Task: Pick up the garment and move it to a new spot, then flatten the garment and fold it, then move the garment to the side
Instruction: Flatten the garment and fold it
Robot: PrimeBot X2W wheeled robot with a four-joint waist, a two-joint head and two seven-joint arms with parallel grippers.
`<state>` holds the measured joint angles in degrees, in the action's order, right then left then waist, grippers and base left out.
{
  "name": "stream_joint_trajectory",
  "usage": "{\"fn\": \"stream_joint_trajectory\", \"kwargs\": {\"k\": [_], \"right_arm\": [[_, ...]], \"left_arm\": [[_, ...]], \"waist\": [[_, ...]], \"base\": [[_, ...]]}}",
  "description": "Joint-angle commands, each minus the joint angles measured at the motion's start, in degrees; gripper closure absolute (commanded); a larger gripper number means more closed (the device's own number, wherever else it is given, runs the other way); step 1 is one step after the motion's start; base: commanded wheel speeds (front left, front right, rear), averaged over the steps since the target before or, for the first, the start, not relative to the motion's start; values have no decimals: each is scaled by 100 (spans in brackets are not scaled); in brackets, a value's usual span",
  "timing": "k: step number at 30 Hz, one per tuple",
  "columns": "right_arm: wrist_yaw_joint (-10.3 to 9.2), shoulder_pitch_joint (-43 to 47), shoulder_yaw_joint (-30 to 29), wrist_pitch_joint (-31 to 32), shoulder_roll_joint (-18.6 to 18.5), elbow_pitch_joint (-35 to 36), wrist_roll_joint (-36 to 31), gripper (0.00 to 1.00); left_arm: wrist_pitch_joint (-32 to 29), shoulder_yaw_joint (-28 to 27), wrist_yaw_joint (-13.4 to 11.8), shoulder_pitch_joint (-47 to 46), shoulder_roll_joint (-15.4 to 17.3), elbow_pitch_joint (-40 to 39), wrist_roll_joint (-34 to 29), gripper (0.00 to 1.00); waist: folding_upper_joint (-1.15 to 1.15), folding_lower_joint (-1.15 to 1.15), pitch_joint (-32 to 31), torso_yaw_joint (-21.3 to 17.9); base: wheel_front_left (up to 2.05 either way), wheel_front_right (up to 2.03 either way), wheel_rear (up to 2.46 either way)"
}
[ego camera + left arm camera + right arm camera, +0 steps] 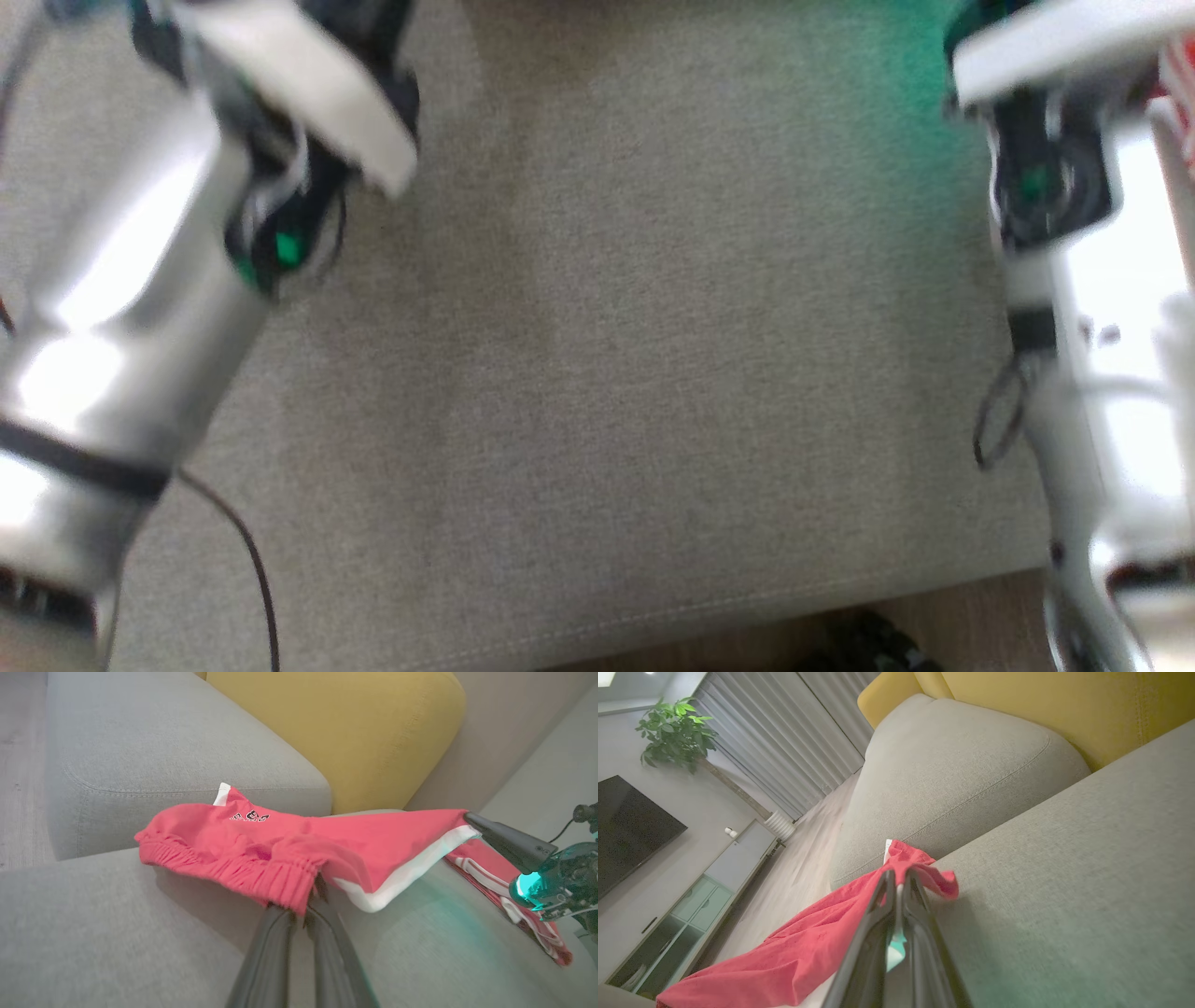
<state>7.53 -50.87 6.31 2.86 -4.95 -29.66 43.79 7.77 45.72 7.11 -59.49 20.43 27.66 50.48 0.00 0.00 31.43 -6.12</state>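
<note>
Shorts (280, 844): red, strung between my two grippers just above the sofa seat (93, 933), near the armrest (163, 756); one leg seems to trail on the seat
Left gripper (308, 903): pressed together on the elastic waistband
Right gripper (899, 877): pinching a hem corner, fingers tight
Axis: the cloth runs from one gripper straight to the other, sagging a little between
Next, I'd judge: both arms carry it together at the same spacing, or the span goes slack and bunches
</note>
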Motion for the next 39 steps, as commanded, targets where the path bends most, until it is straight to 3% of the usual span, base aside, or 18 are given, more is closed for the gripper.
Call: {"fn": "stream_joint_trajectory", "kwargs": {"k": [1,6,10,18,23,26,30,39], "right_arm": [[-4,523,109,2,-121,609,84,100],[-4,1613,-44,32,-277,1372,157,100],[-4,2797,-301,191,-344,2076,38,100],[-4,5139,-935,1118,-135,3645,-484,100],[-4,6138,-1420,1687,35,4630,-647,100],[-4,6190,-1633,1923,113,4956,-674,100],[-4,5611,-1562,2217,163,5001,-760,100],[-4,3624,-1292,2776,192,4144,-1172,100]], "left_arm": [[87,-32,33,319,427,-511,16,100],[216,66,-150,1268,779,-1266,111,100],[356,182,-515,2423,990,-1977,300,100],[463,561,-1327,4479,1265,-3373,655,100],[555,714,-1589,5341,1247,-4002,873,100],[601,642,-1594,5497,1147,-4251,1005,100],[606,519,-1575,5287,1082,-4362,958,100],[267,106,-1384,4428,563,-4676,1615,100]], "waist": [[0,0,-336,-7],[0,0,-760,-4],[0,0,-1412,3],[0,0,-2089,-38],[0,0,-2179,19],[0,0,-2122,79],[0,0,-1946,183],[0,0,-1144,726]], "base": [[0,0,0],[0,0,0],[0,0,0],[0,0,0],[0,0,0],[0,0,0],[0,0,0],[0,0,0]]}}
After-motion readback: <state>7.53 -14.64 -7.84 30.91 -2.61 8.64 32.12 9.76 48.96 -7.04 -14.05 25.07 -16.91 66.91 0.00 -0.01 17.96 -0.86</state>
